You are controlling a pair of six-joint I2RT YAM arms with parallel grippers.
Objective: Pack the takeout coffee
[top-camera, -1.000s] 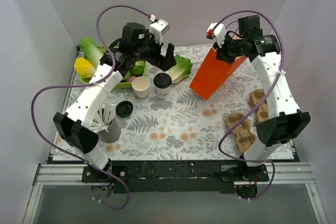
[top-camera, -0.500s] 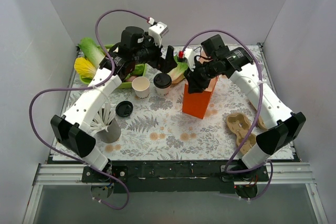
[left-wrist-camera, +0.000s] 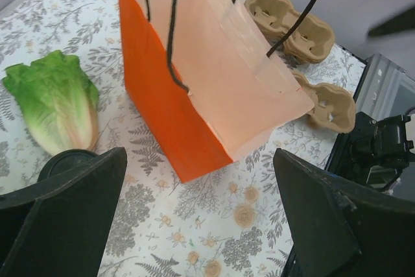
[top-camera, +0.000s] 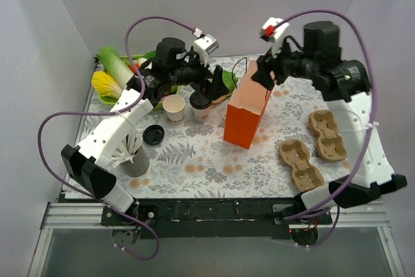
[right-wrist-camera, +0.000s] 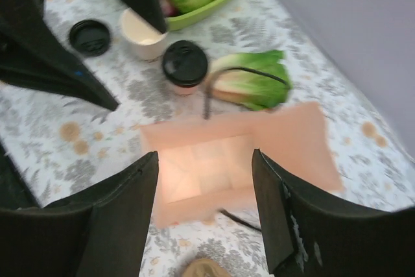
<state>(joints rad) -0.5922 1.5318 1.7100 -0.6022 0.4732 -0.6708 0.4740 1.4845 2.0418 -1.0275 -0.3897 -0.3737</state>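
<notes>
Just beneath the left gripper point(top-camera: 211, 87), off toward one finger rather than centred, the takeout coffee point(top-camera: 200, 101) is seen upright on the table point(top-camera: 194, 160). Its axis is vertical, and it is set between a bare-rimmed white cup point(top-camera: 174, 107) and the orange bag point(top-camera: 246, 111). The left fingers are held spread wide, with nothing between them. The right gripper point(right-wrist-camera: 204, 154), likewise spread and empty, is poised over the bag's open mouth, the coffee well apart beyond it. The left arm is judged nearer, but its next move is across to the orange bag's rim.
</notes>
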